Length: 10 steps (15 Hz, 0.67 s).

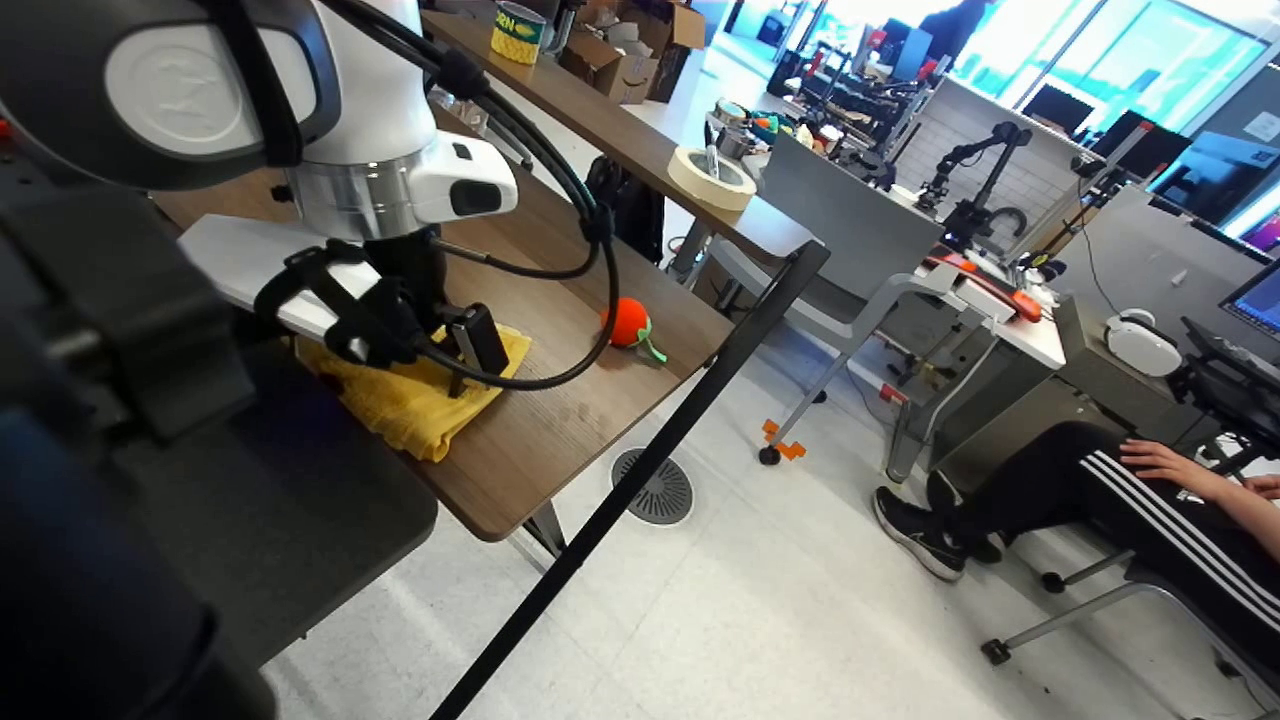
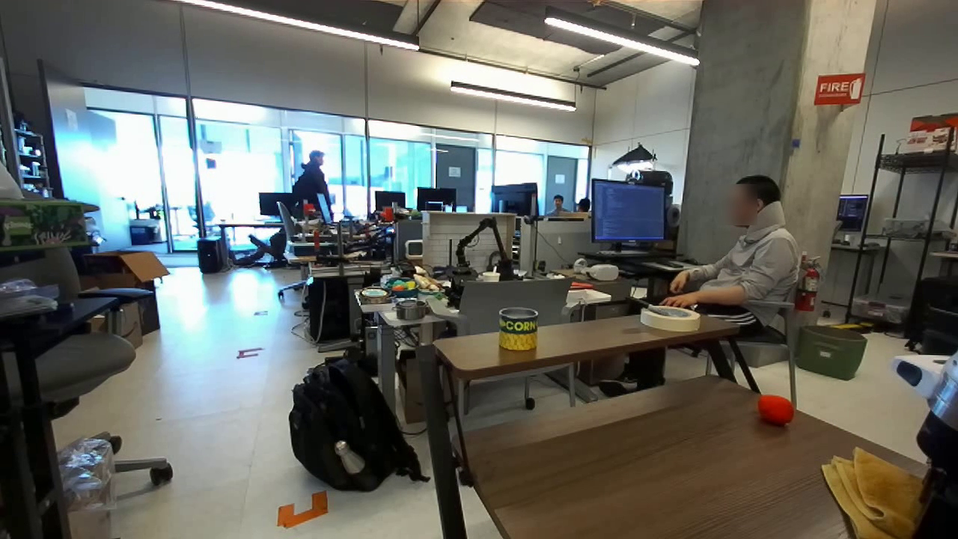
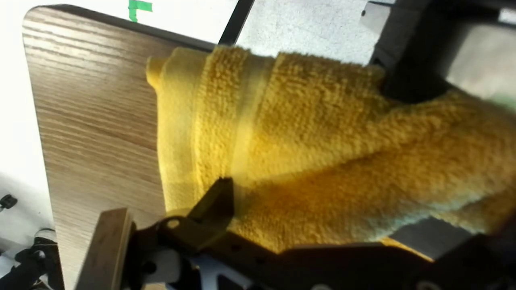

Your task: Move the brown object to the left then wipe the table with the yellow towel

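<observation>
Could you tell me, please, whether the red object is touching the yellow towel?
Apart: in both exterior views, brown tabletop shows between the red object and the yellow towel.

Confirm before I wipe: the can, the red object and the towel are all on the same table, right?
Not the can: it stands on a separate table, as both exterior views show. The red object and the towel do share the work table.
</observation>
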Tool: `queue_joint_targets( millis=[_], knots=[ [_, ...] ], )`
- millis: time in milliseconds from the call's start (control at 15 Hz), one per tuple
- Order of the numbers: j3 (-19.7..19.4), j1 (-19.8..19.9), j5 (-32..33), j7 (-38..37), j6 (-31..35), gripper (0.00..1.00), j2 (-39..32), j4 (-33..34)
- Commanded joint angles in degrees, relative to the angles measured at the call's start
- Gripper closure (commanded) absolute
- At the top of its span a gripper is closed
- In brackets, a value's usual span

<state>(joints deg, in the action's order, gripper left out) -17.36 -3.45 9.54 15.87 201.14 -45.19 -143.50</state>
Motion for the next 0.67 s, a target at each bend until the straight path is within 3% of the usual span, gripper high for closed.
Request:
queue_joint_targets(
  millis=[0, 600],
  knots=[
    [1.0, 1.58, 1.03, 1.64, -0.74, 0.0, 3.03, -1.97],
    [6.0, 7.09, 4.81, 0.57, 1.57, 0.0, 11.76, -8.81]
  ],
)
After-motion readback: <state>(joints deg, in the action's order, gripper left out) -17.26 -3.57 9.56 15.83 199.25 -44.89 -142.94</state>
